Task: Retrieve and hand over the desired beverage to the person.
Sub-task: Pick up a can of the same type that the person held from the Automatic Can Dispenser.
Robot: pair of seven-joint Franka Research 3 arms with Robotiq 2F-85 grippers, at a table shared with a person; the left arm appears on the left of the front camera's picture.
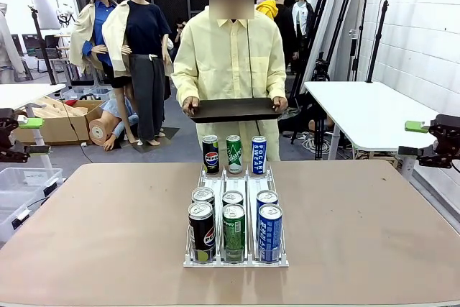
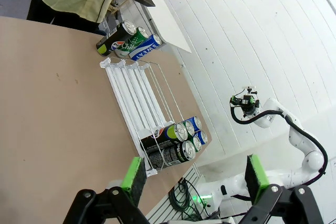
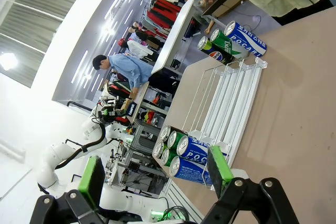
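Across the lower half of the front view the brown table [image 1: 93, 221] spreads wide; above it, at top centre, the person [image 1: 230, 55] in the pale-yellow shirt stands at the far edge, both hands holding a dark tray [image 1: 233, 110] level at the waist; in the middle of the table lies the white wire rack [image 1: 248, 181] with three lanes; six cans crowd its near end, black Pepsi [image 1: 201, 231], green [image 1: 233, 232] and blue Pocari [image 1: 269, 232] in touching pairs; three more cans [image 1: 233, 153], one of each kind, stand upright just past its far end; my left gripper [image 2: 194, 182] hangs at the left edge and my right gripper [image 3: 157, 176] at the right edge, both well apart from the rack, jaws spread wide and carrying nothing. I cannot tell which drink is wanted, since neither hand points; reaching now risks the wrong can. The cans sit so tightly that a finger may clip a neighbour and topple it; the front wire lip could catch a can lifted at an angle and drag the light rack along.
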